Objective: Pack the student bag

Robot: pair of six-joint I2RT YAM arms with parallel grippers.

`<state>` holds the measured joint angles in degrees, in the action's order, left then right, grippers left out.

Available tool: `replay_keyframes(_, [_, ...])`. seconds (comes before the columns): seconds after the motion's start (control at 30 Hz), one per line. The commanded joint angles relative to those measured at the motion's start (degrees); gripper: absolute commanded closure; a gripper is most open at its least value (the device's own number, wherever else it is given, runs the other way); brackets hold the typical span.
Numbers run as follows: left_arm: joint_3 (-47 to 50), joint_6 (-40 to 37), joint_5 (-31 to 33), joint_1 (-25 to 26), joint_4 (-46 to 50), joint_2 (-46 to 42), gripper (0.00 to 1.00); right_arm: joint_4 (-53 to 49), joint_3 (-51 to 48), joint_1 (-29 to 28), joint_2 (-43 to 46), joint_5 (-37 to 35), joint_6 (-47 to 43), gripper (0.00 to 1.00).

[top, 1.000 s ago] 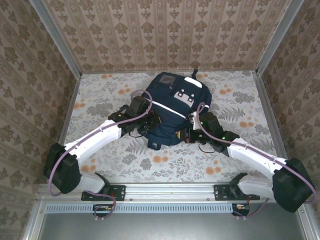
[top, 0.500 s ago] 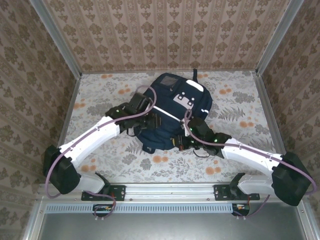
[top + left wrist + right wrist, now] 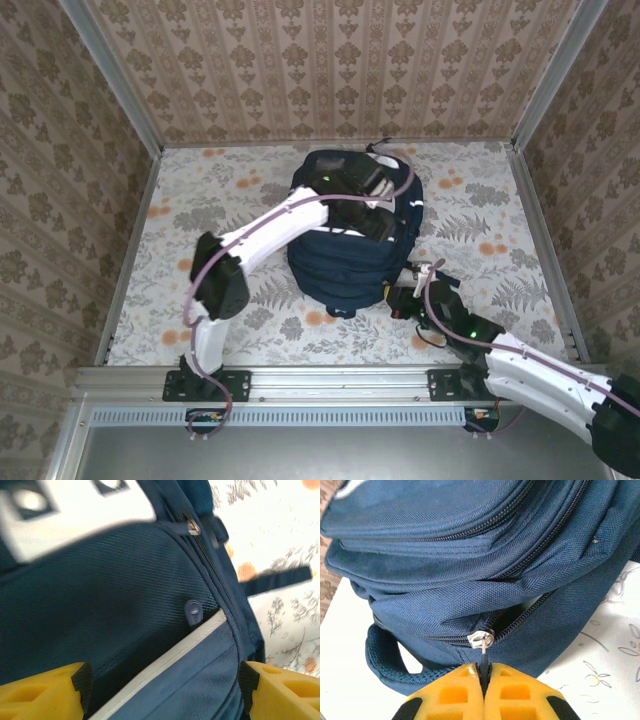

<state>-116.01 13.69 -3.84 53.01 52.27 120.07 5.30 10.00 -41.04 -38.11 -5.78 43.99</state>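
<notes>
- The student bag (image 3: 335, 270), navy blue, lies on the middle of the table (image 3: 200, 205), nearer the far wall than the arm bases.
- In the left wrist view a white stripe (image 3: 165, 660) runs diagonally across its front panel, a grey-white patch (image 3: 75, 507) sits above that, and 1 dark strap (image 3: 275, 577) trails onto the table beside it.
- In the right wrist view at least 3 zipper lines run along the bag's side, and a padded handle loop (image 3: 380, 655) curves out at the lower left.
- The right gripper (image 3: 483, 669) (image 3: 405, 297), at the bag's near right edge, has its 2 yellow fingers pressed together on the zipper pull (image 3: 482, 647) of the lowest zipper.
- The left gripper (image 3: 160, 690) (image 3: 368, 212) is over the top of the bag, jaws spread wide with nothing pinched between them.
- The table has a floral covering and patterned walls on 3 sides.
</notes>
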Motion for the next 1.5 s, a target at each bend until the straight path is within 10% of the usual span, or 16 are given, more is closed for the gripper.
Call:
replay_keyframes(0.0, [-8.06, -9.83, -4.52, -0.33, 6.55, 4.84, 0.20, -1.43, -0.53, 0.93, 4.11, -3.29, 0.26, 1.00])
replay_keyframes(0.4, [-13.11, -14.04, -35.83, -5.55, 7.12, 12.55, 0.41, -6.00, -0.67, 5.64, 6.43, 0.26, -1.45, 1.00])
replay_keyframes(0.77, [-12.07, -14.88, -35.81, -4.61, 8.81, 14.66, 0.56, -3.34, 1.54, 9.31, 1.00, 4.63, -2.33, 1.00])
replay_keyframes(1.13, [-13.65, -16.01, -27.91, -5.02, 8.65, 14.53, 0.48, -3.37, 1.96, 9.48, 0.58, 5.60, -2.50, 1.00])
replay_keyframes(1.37, [-14.25, -17.95, -25.70, -4.62, 10.57, 16.99, 0.95, -3.10, 2.23, 9.47, 0.53, 5.79, -2.96, 1.00])
replay_keyframes(1.47, [-14.34, -17.71, -25.16, -5.36, 9.95, 14.93, 1.00, -3.59, 2.61, 9.48, -0.23, 5.80, -3.96, 1.00])
